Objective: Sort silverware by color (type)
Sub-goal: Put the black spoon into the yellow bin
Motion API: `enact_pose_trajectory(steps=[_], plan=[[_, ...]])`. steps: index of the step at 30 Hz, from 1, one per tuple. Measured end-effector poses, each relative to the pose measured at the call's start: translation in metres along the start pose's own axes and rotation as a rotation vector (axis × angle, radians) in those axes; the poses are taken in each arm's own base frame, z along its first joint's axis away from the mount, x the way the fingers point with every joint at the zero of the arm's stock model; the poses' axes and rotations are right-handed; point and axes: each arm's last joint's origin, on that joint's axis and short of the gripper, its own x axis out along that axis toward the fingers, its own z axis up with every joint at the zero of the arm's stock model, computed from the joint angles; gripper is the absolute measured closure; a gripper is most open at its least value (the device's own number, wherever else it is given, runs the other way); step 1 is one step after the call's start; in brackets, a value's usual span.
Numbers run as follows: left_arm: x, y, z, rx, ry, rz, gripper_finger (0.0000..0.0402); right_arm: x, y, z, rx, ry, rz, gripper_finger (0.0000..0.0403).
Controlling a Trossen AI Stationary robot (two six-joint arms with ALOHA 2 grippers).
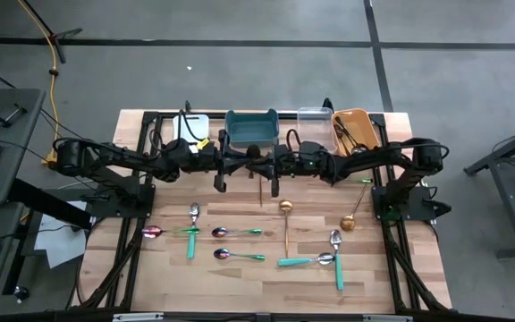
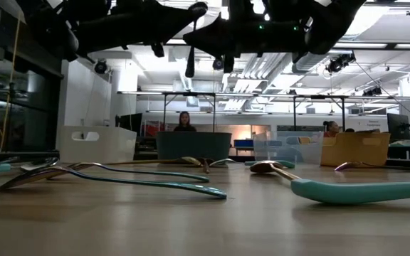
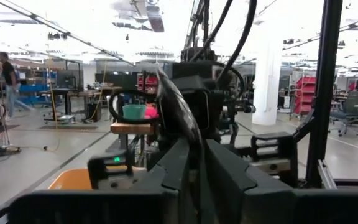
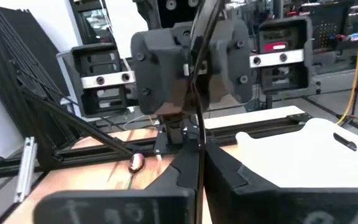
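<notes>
Both arms meet high over the table's far middle. A thin dark utensil (image 4: 199, 93) stands roughly upright between them; its lower end (image 2: 190, 65) hangs down in the low view. My right gripper (image 4: 199, 163) is shut on it. My left gripper (image 3: 197, 163) faces it from the table's left, its fingers a narrow gap apart on either side of the utensil (image 3: 178, 106); I cannot tell whether they touch it. Teal-handled spoons (image 1: 240, 256) and gold spoons (image 1: 286, 224) lie flat on the wooden table (image 1: 240, 295). My right gripper pinches the dark utensil's thin shaft (image 4: 198, 140) between its two fingers. The fingers come in level from the table's right and lie across the shaft. The utensil is lifted clear of the table and stands roughly upright.
Along the far edge stand a white bin (image 1: 192, 127), a teal bin (image 1: 251, 130), a clear bin (image 1: 314, 119) and an orange bin (image 1: 356, 130) with dark utensils in it. Black frame rails run along the table's left and right sides. People show in the room beyond.
</notes>
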Motion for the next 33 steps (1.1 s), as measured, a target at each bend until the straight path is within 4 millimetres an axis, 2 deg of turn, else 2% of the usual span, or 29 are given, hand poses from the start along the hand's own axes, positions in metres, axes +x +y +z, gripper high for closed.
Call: enact_pose_trajectory(steps=[9, 14, 24, 29, 33], plan=[[-0.006, 0.008, 0.0, -0.017, 0.083, 0.04, 0.0297, -0.006, -0.011, 0.003, -0.001, 0.054, -0.006, 0.0399], [-0.023, 0.01, 0.007, -0.008, 0.071, 0.065, 0.0284, -0.012, -0.018, 0.005, -0.024, 0.118, -0.033, 0.04], [-0.083, 0.002, -0.001, -0.017, 0.069, 0.086, 0.0284, -0.046, -0.023, 0.022, -0.071, 0.343, -0.156, 0.0401], [-0.098, -0.003, 0.001, -0.008, 0.031, 0.08, 0.0284, -0.066, -0.02, 0.031, -0.108, 0.442, -0.245, 0.0402], [-0.1, -0.004, 0.004, 0.013, 0.019, 0.079, 0.0284, -0.082, -0.016, 0.039, -0.111, 0.49, -0.298, 0.0402]])
